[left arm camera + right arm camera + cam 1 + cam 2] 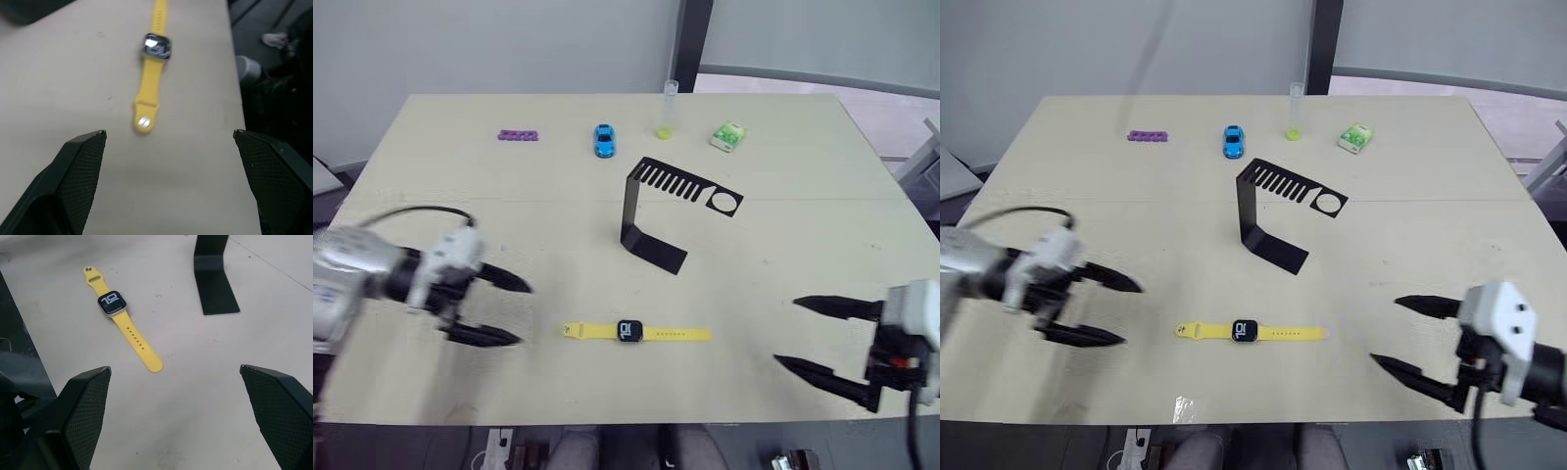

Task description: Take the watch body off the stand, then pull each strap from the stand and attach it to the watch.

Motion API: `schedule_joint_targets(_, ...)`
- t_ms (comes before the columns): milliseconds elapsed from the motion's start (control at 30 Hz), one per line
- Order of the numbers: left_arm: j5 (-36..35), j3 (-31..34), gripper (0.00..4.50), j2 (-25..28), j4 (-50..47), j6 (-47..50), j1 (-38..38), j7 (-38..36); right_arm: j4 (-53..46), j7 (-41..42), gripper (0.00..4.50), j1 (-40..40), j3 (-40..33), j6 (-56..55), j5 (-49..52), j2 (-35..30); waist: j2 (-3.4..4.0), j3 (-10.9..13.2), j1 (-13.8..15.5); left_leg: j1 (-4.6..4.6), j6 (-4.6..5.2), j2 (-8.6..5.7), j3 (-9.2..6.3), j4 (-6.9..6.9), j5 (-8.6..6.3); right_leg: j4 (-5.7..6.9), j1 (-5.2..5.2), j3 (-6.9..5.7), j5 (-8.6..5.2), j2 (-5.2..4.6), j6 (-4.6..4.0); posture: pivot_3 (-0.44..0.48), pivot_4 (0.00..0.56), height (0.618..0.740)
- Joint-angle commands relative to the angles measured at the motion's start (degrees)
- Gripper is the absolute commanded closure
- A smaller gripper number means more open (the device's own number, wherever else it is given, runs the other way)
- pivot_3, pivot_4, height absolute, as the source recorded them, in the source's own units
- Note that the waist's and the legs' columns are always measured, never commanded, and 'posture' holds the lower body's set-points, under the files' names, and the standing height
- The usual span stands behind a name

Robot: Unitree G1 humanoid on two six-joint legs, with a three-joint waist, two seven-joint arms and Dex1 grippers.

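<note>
Now the watch body point(628, 331) lies flat on the pale tabletop point(509, 196), near the front edge and about in the middle. It is a small dark square with round corners, and its dark screen shows light numbers. A yellow strap sticks out from each side of it, so the straps point(677, 334) and the body make one long line. The strap on the robot's right has a row of tiny holes. The strap on the robot's left ends in a round tip with a small shiny spot.

The stand point(651, 217) is behind the watch, well apart from it. It is black and thin, with a flat foot, a straight part going up, and a slanted top arm with slots like a comb and a ring hole. Nothing hangs on it.

The left hand point(504, 309) hovers near the left end of the watch. Its two black fingers are spread wide and hold nothing. The right hand point(808, 333) is off to the right of the watch, near the front edge. Its fingers are also spread wide and hold nothing.

Far at the back sit a purple piece point(519, 135), a little blue car point(604, 140), a clear tube point(670, 108) with a yellow base, and a green-white packet point(728, 135).
</note>
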Motion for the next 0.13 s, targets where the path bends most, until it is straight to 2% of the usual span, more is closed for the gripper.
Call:
schedule_joint_targets(33, 0.3, 3.6, 0.02, 2.2, 3.0, -3.5, 3.6, -4.7, 1.8, 3.3, 0.0, 1.2, -5.0, -0.1, 1.4, -0.3, 0.05, 0.0, 0.1, 0.04, 0.03, 0.0, 0.0, -0.01, -0.01, -0.05, 0.06, 0.0, 0.0, -0.02, 0.0, 0.0, 0.15, 0.74)
schedule_joint_targets(133, 1.3, 4.1, 0.02, 1.9, 4.5, -8.0, 6.3, -3.8, 3.5, 5.4, 0.0, 1.9, -6.8, -0.3, 1.0, -0.9, 0.05, 0.0, 0.1, 0.06, 0.06, 0.01, -0.01, -0.02, -0.04, -0.07, 0.1, 0.0, 0.0, -0.01, 0.0, 0.0, 0.15, 0.74)
